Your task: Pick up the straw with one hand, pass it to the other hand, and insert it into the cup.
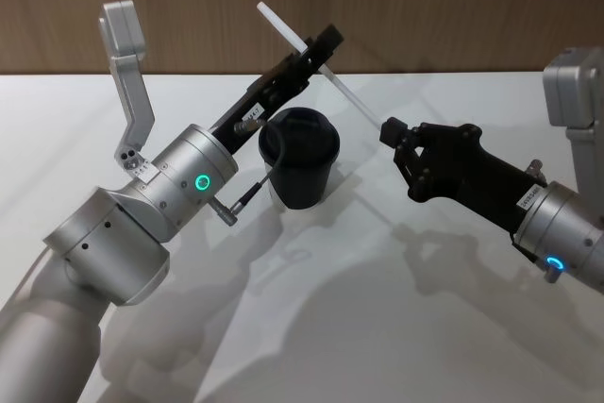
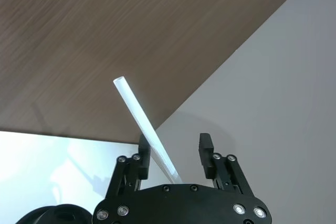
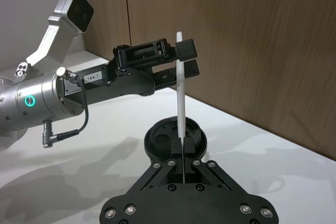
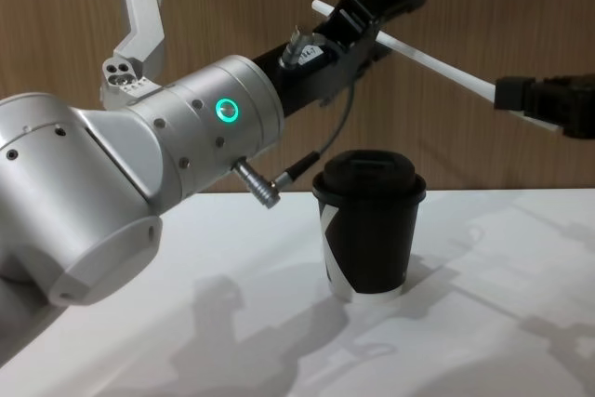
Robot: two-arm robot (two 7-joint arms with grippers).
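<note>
The white straw hangs slanted in the air above and behind the cup, a black paper cup with a domed lid standing upright on the white table. My right gripper, all black, is shut on the straw's lower end. My left gripper, on the silver arm with the green ring, reaches over the cup and is open. Its fingers straddle the straw's upper part, which lies close against one finger. In the chest view the straw spans from the left gripper to the right gripper, above the cup.
The white table stretches around the cup, with a wooden wall right behind it. The left arm's bulky silver body fills the near left. A thin cable hangs from it near the cup's lid.
</note>
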